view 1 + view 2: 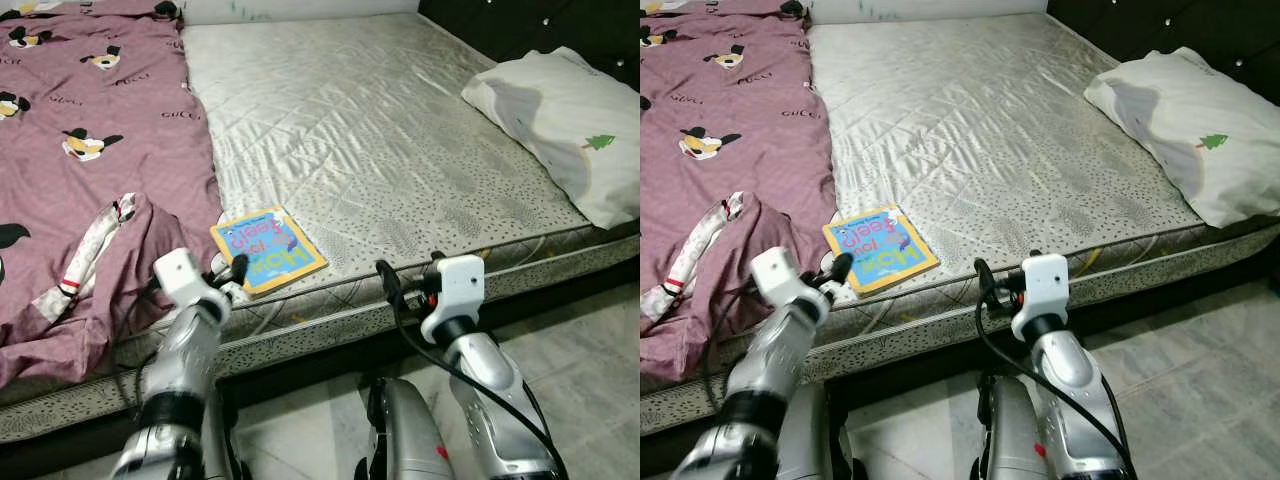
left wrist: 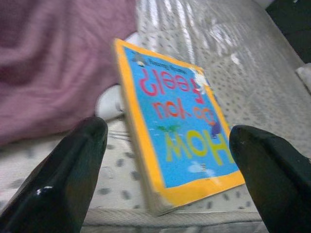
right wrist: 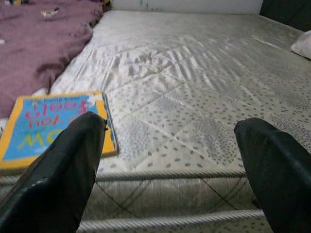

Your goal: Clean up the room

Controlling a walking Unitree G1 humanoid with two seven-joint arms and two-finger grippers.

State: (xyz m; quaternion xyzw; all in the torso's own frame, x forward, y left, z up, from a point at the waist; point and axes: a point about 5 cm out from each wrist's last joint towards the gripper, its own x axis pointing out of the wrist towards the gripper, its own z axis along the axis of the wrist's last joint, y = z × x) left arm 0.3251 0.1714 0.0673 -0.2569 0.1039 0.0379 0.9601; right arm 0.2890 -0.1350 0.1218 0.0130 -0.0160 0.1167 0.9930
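Bedding takes up most of the scene: a bare quilted mattress (image 1: 380, 130) with a dotted grey border, a maroon blanket (image 1: 80, 150) printed with cartoon mice spread over the robot's left part of it, and a white pillow (image 1: 570, 120) with a small green tree print lying at the far right edge. A children's book (image 1: 268, 249) with a yellow border and a blue cover lies flat on the mattress close to the near edge, just beside the rumpled hem of the blanket. Its cover lettering reads upside down from the robot's side.

The left tool (image 1: 238, 268) is held low at the mattress edge, its fingers spread apart with nothing between them; in the left wrist view the two black fingertips (image 2: 73, 165) frame the near end of the book, which sits just ahead of them. One fingertip seems to reach the book's near left corner, though the head views are too coarse to say whether it touches. Something small and white shows by the book's blanket-side edge in the left wrist view, too blurred to name.

The right tool (image 1: 388, 280) hovers at the mattress edge to the right of the book, also spread wide and empty, with its fingers pointing across the bare mattress. Grey tiled floor (image 1: 580, 340) runs below the bed frame.
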